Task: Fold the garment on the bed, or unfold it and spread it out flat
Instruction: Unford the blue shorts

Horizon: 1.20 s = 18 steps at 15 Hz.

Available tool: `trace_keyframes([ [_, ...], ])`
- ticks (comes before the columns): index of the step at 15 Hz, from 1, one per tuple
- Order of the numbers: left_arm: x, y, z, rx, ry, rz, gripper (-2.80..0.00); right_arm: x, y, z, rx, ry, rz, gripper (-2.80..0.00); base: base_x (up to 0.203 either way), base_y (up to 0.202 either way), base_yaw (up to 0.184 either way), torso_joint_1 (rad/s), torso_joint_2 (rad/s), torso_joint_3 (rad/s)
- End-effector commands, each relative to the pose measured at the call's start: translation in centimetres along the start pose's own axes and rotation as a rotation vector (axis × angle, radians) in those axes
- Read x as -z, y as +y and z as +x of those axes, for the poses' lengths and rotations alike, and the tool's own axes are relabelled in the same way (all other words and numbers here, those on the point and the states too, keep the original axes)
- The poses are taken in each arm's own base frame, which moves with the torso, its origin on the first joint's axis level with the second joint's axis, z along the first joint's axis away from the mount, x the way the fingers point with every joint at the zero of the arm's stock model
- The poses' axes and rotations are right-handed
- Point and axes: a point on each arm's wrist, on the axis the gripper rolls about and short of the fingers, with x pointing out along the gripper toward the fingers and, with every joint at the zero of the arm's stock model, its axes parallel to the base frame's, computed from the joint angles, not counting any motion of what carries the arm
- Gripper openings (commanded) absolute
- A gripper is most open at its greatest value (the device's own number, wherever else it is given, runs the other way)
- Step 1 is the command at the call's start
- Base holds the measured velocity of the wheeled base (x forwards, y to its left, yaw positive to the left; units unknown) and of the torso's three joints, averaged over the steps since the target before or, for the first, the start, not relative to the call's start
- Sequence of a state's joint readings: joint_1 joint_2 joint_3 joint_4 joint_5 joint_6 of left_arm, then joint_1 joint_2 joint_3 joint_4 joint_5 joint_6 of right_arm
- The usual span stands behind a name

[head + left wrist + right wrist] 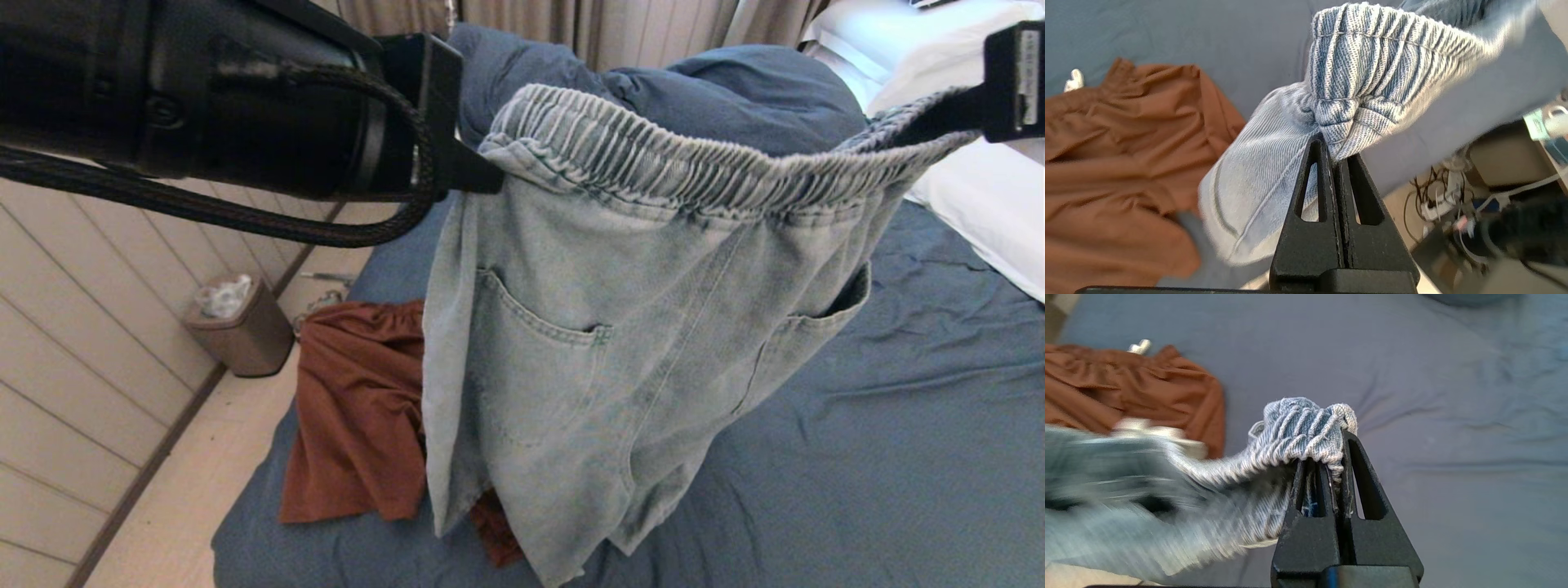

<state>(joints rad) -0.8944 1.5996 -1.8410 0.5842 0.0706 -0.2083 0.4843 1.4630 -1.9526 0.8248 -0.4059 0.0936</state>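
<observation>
Denim shorts: pale washed blue, held up in the air over the bed by the two ends of the gathered elastic waistband; two back pockets face the head camera, legs hang loose toward 6 o'clock, hems near the sheet.
Bin: small brown waste bin on the floor at 9 o'clock, against the panelled wall; crumpled white material sits in it.
Left gripper: at 11 o'clock in the head view, jaws pinched tight on the waistband's left end; its wrist view shows the bunched elastic wedged between the closed fingers.
Rust-brown garment: lies crumpled on the sheet at 8 o'clock, partly hidden behind the hanging shorts.
Bed: fills the middle and right of the scene; slate-blue sheet, wrinkled.
Duvet: matching blue, bunched at 12 o'clock behind the waistband.
Right gripper: at 2 o'clock, jaws clamped on the waistband's right end; its wrist view shows the elastic folded over the fingertips.
Pillows: white, at 2 o'clock along the bed's right edge.
</observation>
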Motion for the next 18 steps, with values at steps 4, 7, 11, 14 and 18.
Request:
trace_keyframes([
  [4,0.4,3.4,7.9,-0.109,0.002,-0.041,-2.80,-0.1,1.9,6.8,0.015,0.016,0.009,-2.80,0.000,0.000,0.000,0.000,0.00,0.000],
  [7,0.2,5.8,11.8,-0.156,-0.084,-0.063,-2.80,-0.3,2.4,11.3,0.052,-0.030,0.040,-2.80,0.000,0.000,0.000,0.000,0.00,0.000],
  [11,0.4,8.6,17.6,-0.270,-0.224,-0.082,-2.80,0.1,2.1,16.5,0.105,-0.070,0.072,-2.80,0.000,0.000,0.000,0.000,0.00,0.000],
  [14,1.9,10.3,20.9,-0.308,-0.236,-0.074,-2.80,1.2,2.0,20.4,0.132,-0.074,0.084,-2.80,0.000,0.000,0.000,0.000,0.00,0.000],
  [18,4.1,13.5,24.3,-0.387,-0.235,-0.031,-2.80,3.0,2.2,25.5,0.150,-0.093,0.092,-2.80,0.000,0.000,0.000,0.000,0.00,0.000],
])
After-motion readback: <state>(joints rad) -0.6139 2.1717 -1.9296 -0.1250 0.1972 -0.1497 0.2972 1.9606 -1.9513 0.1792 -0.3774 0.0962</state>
